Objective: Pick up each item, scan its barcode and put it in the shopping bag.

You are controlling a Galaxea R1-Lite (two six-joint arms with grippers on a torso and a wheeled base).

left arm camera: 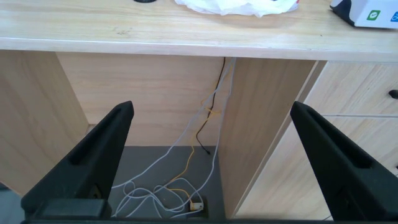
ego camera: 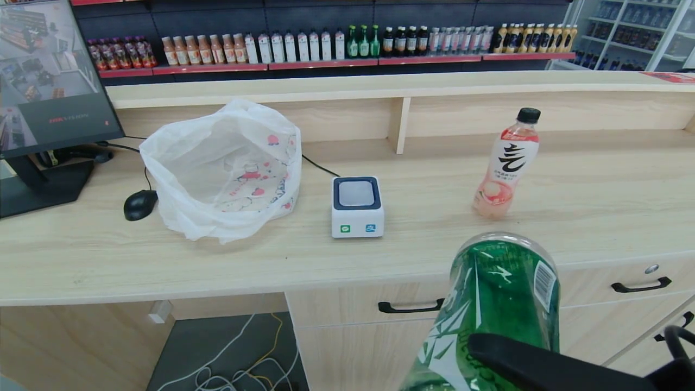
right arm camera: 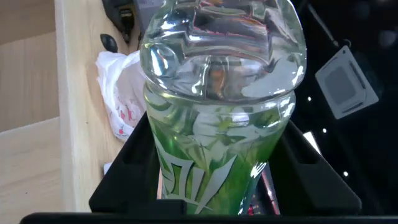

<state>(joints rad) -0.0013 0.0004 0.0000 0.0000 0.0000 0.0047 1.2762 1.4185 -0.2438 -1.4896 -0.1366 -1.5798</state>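
My right gripper (right arm camera: 221, 168) is clamped on the green bottle (ego camera: 499, 304), whose base juts past the jaws. The scanner (ego camera: 357, 206) lies ahead and leftward of them, so I'd turn the barcode (ego camera: 544, 284) to face its window. The left gripper (left arm camera: 210, 124) has its jaws apart and empty.

The right gripper (right arm camera: 214, 180) is clamped on a green bottle (ego camera: 491, 304), with one black finger (right arm camera: 124, 171) pressed to each side of it. The bottle is held tilted, its base pointing up and away from the wrist. In the head view this gripper sits low on the robot's right, in front of the countertop (ego camera: 326, 260) edge. The left gripper (left arm camera: 211, 162) hangs lower, a little above the level of the countertop, its two fingers (left arm camera: 93, 158) spread wide apart and level with each other.
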